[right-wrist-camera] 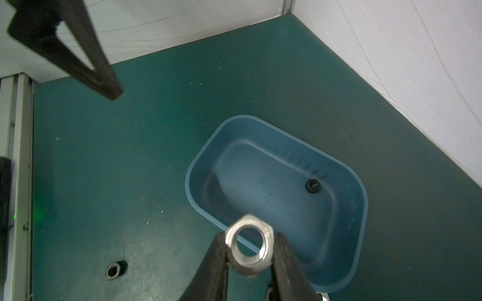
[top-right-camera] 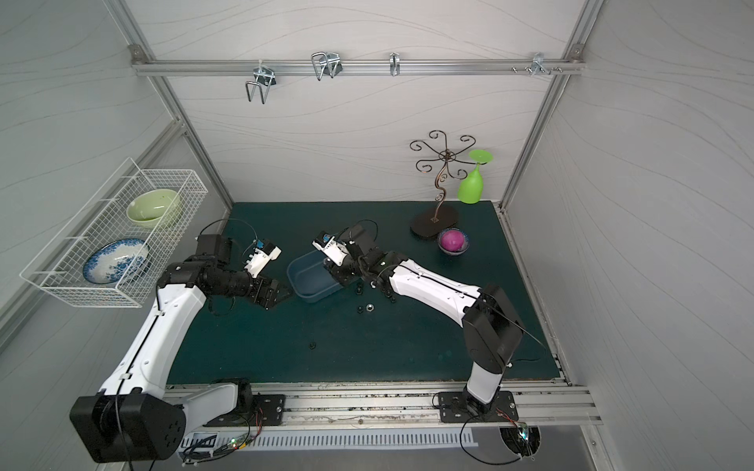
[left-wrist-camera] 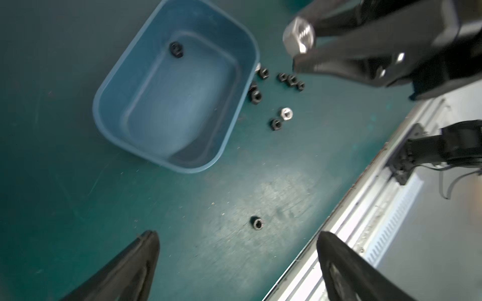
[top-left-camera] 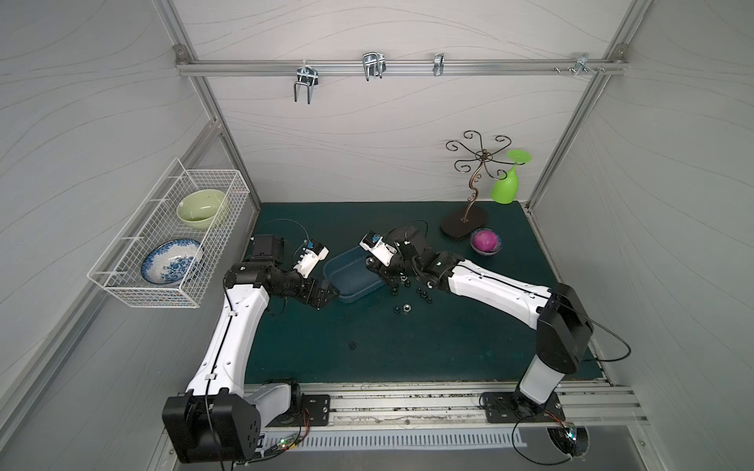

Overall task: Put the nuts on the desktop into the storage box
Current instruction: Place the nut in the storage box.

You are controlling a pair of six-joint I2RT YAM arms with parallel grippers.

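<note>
Right wrist view: a silver hex nut (right-wrist-camera: 249, 245) is seen clamped between the jaws of the right gripper (right-wrist-camera: 250, 242), held above the storage box (right-wrist-camera: 260, 130) near its 3 o'clock rim, so a drop is judged to be the step in hand. Only one black nut (right-wrist-camera: 313, 185) is found inside the box, and the task is therefore judged barely begun. On the desktop (top-left-camera: 449, 346), a cluster of black nuts (top-left-camera: 420, 291) is scattered at roughly 4 o'clock from the box, with a second silver nut (left-wrist-camera: 286, 114) among them. A lone black nut (top-left-camera: 351, 346) is left at 6 o'clock, well apart (at least eight are yet to be collected). The left gripper (left-wrist-camera: 238, 235) is spread wide and empty, just beside the box at 8 o'clock. Elsewhere, a green bowl (top-left-camera: 202, 208) and a blue-patterned bowl (top-left-camera: 171, 261) are kept in the white wire basket (top-left-camera: 143, 292), and a magenta ball (top-left-camera: 483, 239) is held in a small bowl (top-left-camera: 498, 246).
</note>
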